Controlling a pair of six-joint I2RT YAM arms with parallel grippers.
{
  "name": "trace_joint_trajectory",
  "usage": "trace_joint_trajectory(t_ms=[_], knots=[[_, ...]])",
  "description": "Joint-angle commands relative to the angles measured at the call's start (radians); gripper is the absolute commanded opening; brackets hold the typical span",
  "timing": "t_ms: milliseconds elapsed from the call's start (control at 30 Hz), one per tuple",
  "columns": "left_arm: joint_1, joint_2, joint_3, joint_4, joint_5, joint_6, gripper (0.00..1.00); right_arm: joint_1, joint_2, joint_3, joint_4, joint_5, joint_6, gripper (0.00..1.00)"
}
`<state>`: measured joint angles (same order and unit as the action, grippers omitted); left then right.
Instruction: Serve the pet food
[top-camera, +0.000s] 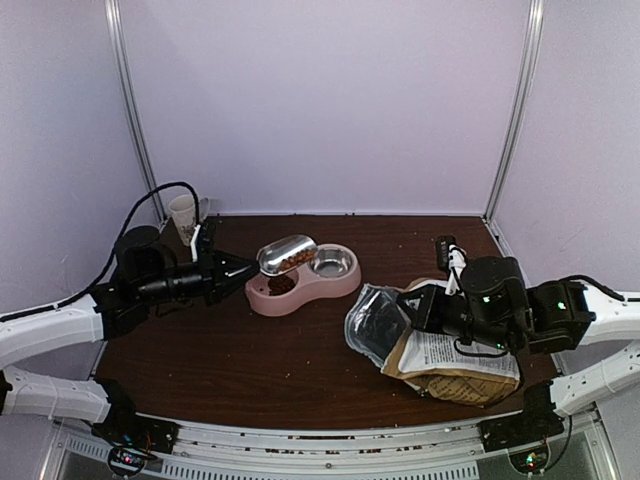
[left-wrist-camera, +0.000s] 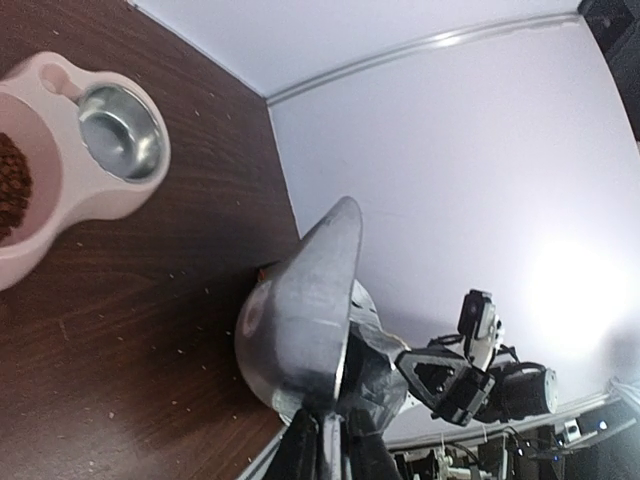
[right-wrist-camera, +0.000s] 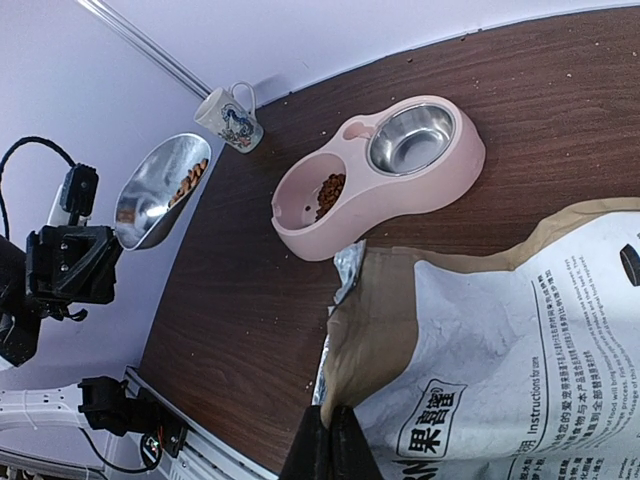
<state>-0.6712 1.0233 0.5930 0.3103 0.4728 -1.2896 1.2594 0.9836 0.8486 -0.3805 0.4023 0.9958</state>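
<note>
My left gripper (top-camera: 238, 270) is shut on the handle of a metal scoop (top-camera: 285, 254), tilted above the pink double bowl (top-camera: 262, 298). Reddish-brown kibble (top-camera: 297, 258) lies in the scoop, and more kibble (top-camera: 281, 284) sits in the bowl's left compartment. The right compartment holds a bare steel insert (top-camera: 332, 263). In the left wrist view the scoop (left-wrist-camera: 305, 320) shows edge-on, the gripper (left-wrist-camera: 330, 450) shut on it. My right gripper (right-wrist-camera: 333, 450) is shut on the edge of the tan paper bag (right-wrist-camera: 500, 340), which lies on the table (top-camera: 455, 360) with its foil mouth open towards the bowl.
A white patterned mug (top-camera: 183, 214) stands at the back left corner, also in the right wrist view (right-wrist-camera: 230, 115). Crumbs lie scattered on the dark wood table (top-camera: 250, 360). Walls enclose three sides.
</note>
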Motion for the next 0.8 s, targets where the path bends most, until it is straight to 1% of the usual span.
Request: trace_joint_trajectory(t_ms=[0,133,233,500,767], knots=[[0.12,-0.057,-0.012,-0.11,-0.012,0.082,0.0,-0.012,0.002,0.038,0.013,0.057,0.014,0.0],[0.229,-0.058,-0.019,-0.146,-0.003,0.104,0.0,-0.013,0.007,0.02,0.04,0.052,0.03,0.0],[0.277,-0.021,-0.002,-0.181,0.001,0.152,0.0,-0.013,0.01,0.015,0.058,0.045,0.032,0.0],[0.294,0.119,0.063,-0.262,-0.028,0.279,0.0,-0.012,0.033,0.045,0.041,0.04,0.018,0.0],[0.297,0.21,0.133,-0.345,-0.078,0.381,0.0,-0.013,0.028,0.035,0.043,0.042,0.026,0.0]])
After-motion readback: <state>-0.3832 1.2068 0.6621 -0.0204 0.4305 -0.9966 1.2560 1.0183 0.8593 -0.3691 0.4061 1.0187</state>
